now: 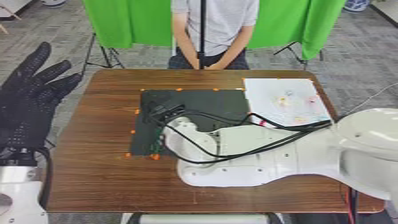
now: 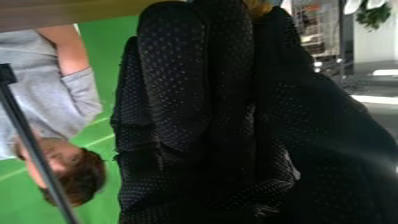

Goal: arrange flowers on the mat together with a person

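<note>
In the head view the left hand (image 1: 34, 100) is open at the left edge, beside the table, its fingers spread. The right hand (image 1: 163, 109) is over the upper left of the dark mat (image 1: 218, 99), black against black. Seen from the right wrist, that hand (image 2: 191, 100) has straight fingers close together, with the thumb alongside. A small orange-brown patch (image 2: 258, 7) appears between the tips; I cannot tell what it is. A thin green thing (image 1: 160, 142) lies on the mat beside the right arm. Small pale flowers (image 1: 283, 101) lie on the white sheet (image 1: 262, 87).
The right arm (image 1: 258, 155) crosses the table (image 1: 107, 175) from the right, with black cables looping over the mat and covering part of it. A person (image 1: 213, 30) stands at the far edge, hands low and together. Orange marks surround the mat.
</note>
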